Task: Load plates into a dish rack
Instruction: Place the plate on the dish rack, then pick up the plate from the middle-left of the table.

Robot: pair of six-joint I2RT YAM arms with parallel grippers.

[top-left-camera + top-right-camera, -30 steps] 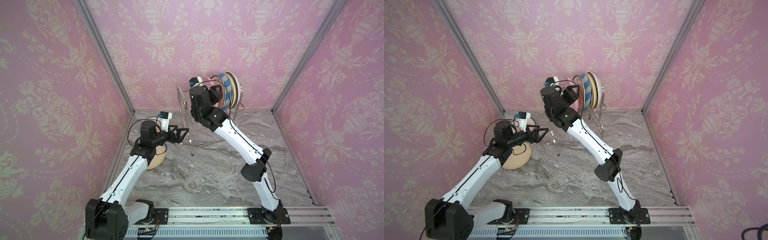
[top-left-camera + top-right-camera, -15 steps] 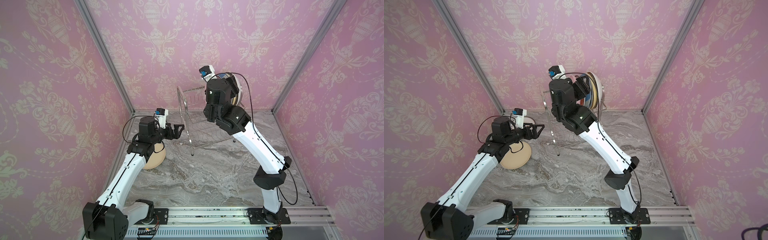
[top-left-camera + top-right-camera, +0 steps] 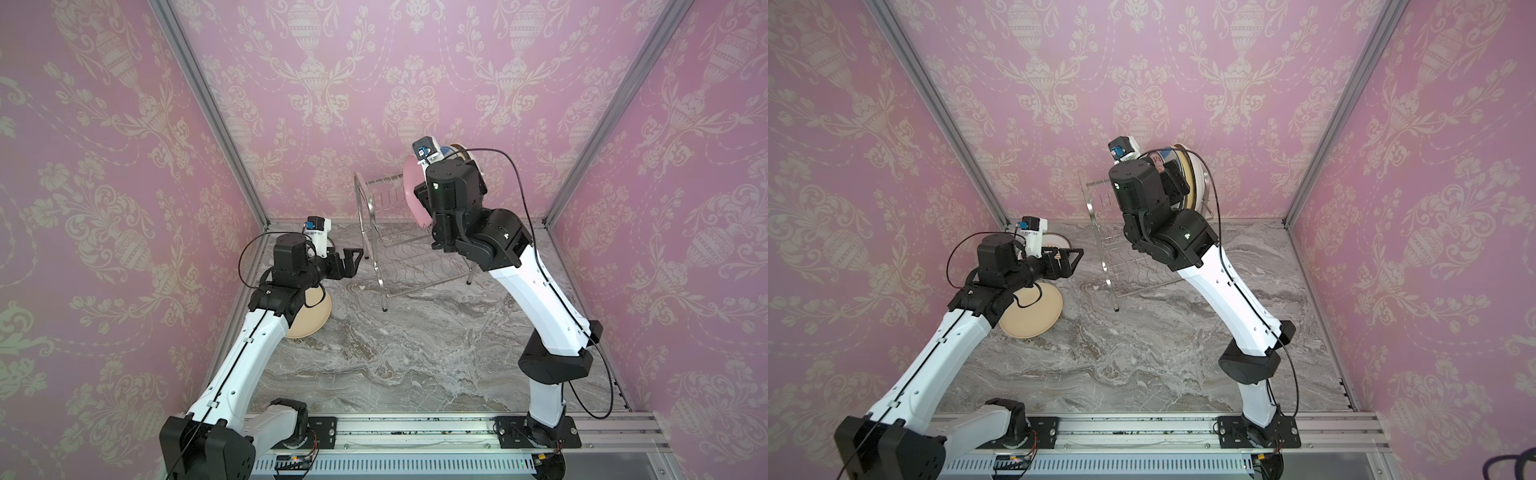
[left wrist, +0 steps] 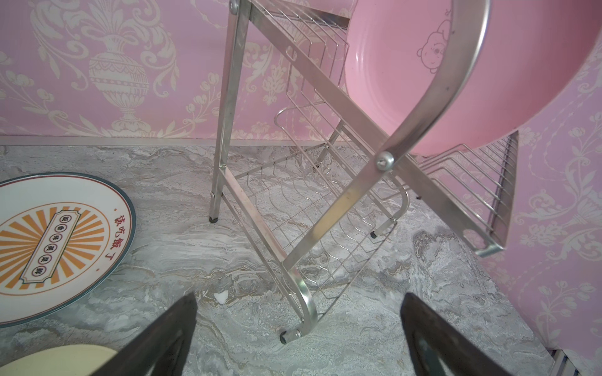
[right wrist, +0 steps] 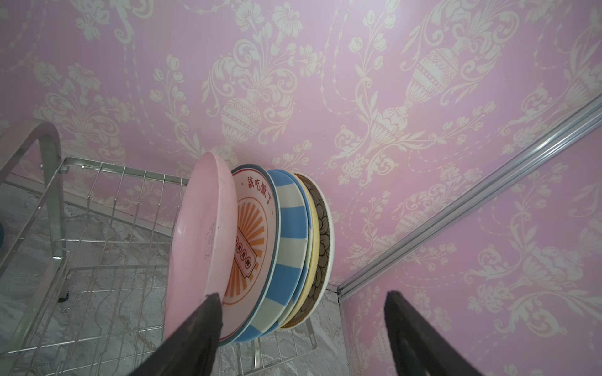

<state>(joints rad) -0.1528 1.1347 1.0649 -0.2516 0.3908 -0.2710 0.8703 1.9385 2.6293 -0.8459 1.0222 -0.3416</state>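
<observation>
Above marble tabletop, right pincer has released the racked pink plate; left pincer gapes empty.

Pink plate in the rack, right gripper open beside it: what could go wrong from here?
1. One finger of the right gripper overlaps the rim of the pink plate in the wrist view; a sideways pull-out could drag it from its slot.
2. The left gripper hovers open near the frame of the dish rack; a bump might shake what it holds.
</observation>
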